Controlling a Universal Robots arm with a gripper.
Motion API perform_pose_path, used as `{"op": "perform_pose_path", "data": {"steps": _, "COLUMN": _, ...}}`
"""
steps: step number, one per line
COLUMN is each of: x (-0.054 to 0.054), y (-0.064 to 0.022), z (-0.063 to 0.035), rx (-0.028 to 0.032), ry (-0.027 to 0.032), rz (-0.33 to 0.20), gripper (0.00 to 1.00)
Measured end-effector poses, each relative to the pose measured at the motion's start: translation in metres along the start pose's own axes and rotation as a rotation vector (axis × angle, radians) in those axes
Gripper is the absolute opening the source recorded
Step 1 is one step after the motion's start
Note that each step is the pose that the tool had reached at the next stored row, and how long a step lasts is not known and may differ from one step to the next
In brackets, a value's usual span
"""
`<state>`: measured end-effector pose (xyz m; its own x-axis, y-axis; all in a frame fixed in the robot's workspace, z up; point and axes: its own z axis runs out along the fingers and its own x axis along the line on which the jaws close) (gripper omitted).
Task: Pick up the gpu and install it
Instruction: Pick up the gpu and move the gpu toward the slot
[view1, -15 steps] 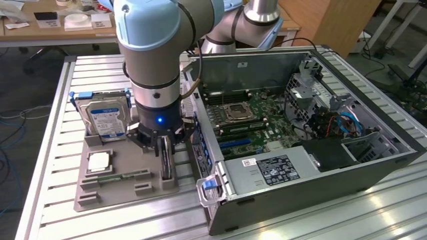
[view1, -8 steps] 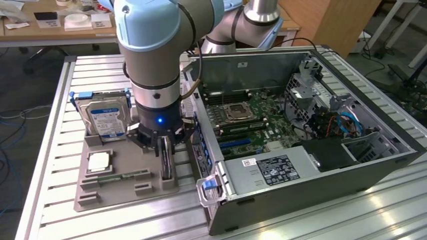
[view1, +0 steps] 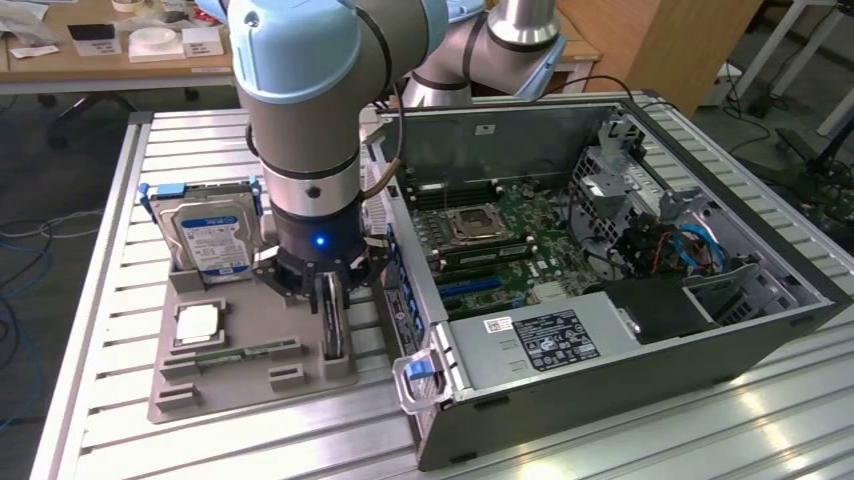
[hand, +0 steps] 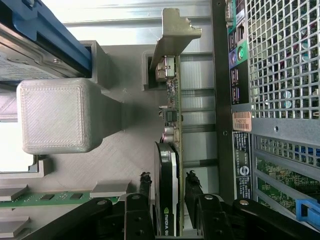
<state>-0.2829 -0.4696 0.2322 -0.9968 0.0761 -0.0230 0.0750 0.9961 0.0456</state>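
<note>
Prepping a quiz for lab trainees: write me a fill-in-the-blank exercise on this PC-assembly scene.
1. The gripper is open, with one finger on each side of the ____.
2. The hard drive stands on the gray tray, to the exterior view's ____ of the gripper.
3. The memory stick lying on the gray tray is ____ in colour.
Missing words: gpu; left; green.

Dark, silver-bracketed gpu (hand: 168, 172), upright on its long edge, seemingly slotted in grey tray (hand: 125, 150).
</note>
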Motion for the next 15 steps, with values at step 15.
{"op": "perform_pose_path", "data": {"steps": 15, "x": 0.0, "y": 0.0, "z": 0.0, "rx": 0.0001, "ry": 0.0, "rz": 0.0, "gripper": 0.27}}
